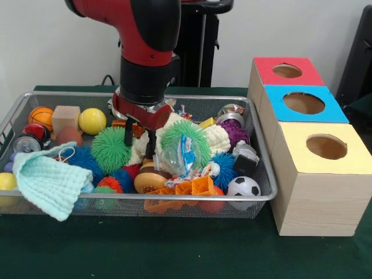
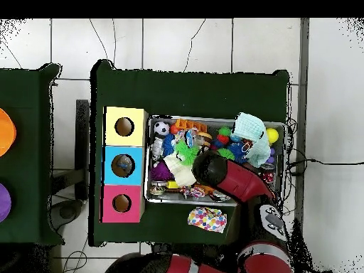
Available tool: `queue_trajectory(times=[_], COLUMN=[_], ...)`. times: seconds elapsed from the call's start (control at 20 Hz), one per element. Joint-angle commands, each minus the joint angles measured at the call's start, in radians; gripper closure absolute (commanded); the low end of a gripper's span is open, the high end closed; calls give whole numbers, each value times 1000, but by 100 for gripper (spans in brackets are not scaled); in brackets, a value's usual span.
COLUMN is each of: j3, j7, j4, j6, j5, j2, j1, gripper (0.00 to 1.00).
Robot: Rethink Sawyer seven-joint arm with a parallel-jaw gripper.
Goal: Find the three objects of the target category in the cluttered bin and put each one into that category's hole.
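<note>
A wire mesh bin [image 1: 264, 197] [image 2: 279, 126] is packed with toys. My gripper [image 1: 139, 141] hangs open over the bin's middle, its two dark fingers [image 1: 128, 134] spread just above a white plush toy [image 1: 141, 150]. It sits between a green spiky ball [image 1: 110, 149] on one side and a second green spiky ball [image 1: 185, 135] on the other. Nothing is held. To the right stands a wooden box with a red-topped hole [image 1: 287, 71] [image 2: 121, 203], a blue-topped hole [image 1: 303, 103] [image 2: 122, 165] and a yellow-topped hole [image 1: 326, 146] [image 2: 124, 126]. In the overhead view the arm [image 2: 213, 170] hides the gripper.
A teal cloth [image 1: 49, 180] drapes over the bin's front left rim. Also in the bin are a soccer ball [image 1: 243, 186], a yellow ball [image 1: 92, 121], a small basketball [image 1: 40, 115], a wooden block [image 1: 65, 117], a can [image 1: 32, 138] and orange plastic pieces [image 1: 192, 189]. A dotted item [image 2: 207, 219] lies on the cloth beside the bin.
</note>
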Motion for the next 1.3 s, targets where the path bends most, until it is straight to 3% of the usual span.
queue_trajectory(times=[0.05,0.85,1.3], j3=[89,161,192], j7=[-61,-91,-8], j4=[-95,-169,-119], j6=[122,159,128], j5=[-106,-242,-247], j2=[93,117,78], j1=[-24,-65,-74], gripper=[0,0,0])
